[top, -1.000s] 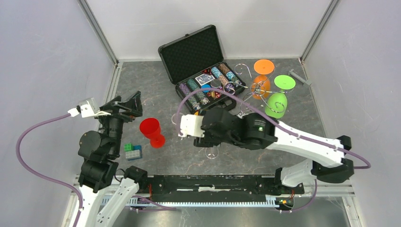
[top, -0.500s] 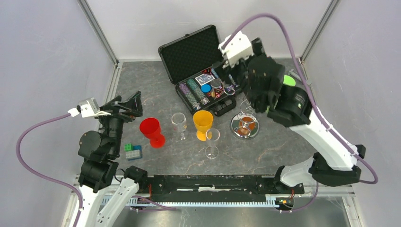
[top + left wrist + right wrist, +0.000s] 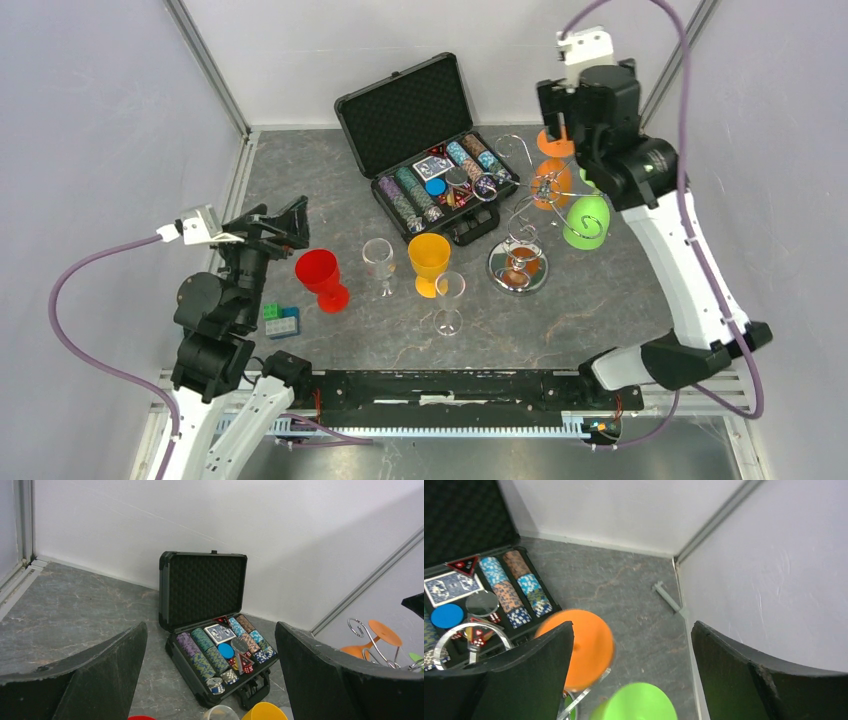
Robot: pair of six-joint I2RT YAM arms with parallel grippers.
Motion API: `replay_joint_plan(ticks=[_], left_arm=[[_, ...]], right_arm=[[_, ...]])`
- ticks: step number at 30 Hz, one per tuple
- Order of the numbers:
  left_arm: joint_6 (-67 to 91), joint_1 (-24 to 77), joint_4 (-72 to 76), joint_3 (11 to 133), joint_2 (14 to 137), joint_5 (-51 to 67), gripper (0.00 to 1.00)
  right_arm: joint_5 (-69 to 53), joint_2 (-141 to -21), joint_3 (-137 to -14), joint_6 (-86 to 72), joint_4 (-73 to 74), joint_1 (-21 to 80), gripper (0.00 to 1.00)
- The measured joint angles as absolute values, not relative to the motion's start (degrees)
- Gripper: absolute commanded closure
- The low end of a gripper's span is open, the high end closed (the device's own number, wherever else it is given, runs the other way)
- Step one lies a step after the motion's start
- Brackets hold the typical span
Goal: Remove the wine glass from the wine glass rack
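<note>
Wide open and empty, the right jaws are being held above the wine glass rack (image 3: 517,280), where the orange wine glass (image 3: 552,185) is hanging inverted. Its stem should be enclosed squarely before being slid off the hook.

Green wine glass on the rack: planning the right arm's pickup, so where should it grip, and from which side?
Probably the bowl, from the right, away from the post. The green wine glass hangs upside down from a hook arm of the wine glass rack, its bowl free there, while the orange wine glass crowds its left.
</note>
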State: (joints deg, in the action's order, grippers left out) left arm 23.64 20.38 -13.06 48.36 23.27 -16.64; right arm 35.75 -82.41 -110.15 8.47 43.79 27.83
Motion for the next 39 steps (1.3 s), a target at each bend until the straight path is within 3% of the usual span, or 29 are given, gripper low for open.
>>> replay_joint_plan(ticks=[8, 13, 20, 28, 34, 39], left_arm=[[25.3, 20.4, -12.3, 46.3, 24.1, -14.5, 0.00], [26.3, 20.4, -11.1, 44.7, 24.4, -13.0, 0.00], [26.6, 20.4, -10.2, 43.2, 24.3, -12.0, 0.00], [26.6, 20.4, -10.2, 43.1, 24.2, -12.0, 0.00], [26.6, 20.4, -10.2, 43.0, 24.2, -12.0, 0.00], [26.6, 20.4, -10.2, 42.8, 24.2, -12.0, 0.00]], right_arm=[[23.1, -71.0, -99.4, -1.3, 44.9, 9.6, 0.05], [14.2, -62.0, -87.0, -8.9, 41.5, 3.2, 0.04], [0.3, -56.2, -72.6, -21.1, 33.2, -6.4, 0.12], [-11.1, -54.8, -67.6, -31.4, 26.5, -10.6, 0.35], [-14.8, -52.6, -64.7, -34.6, 23.2, -12.4, 0.61], [-16.6, -52.6, -63.8, -35.8, 22.3, -13.3, 0.72]])
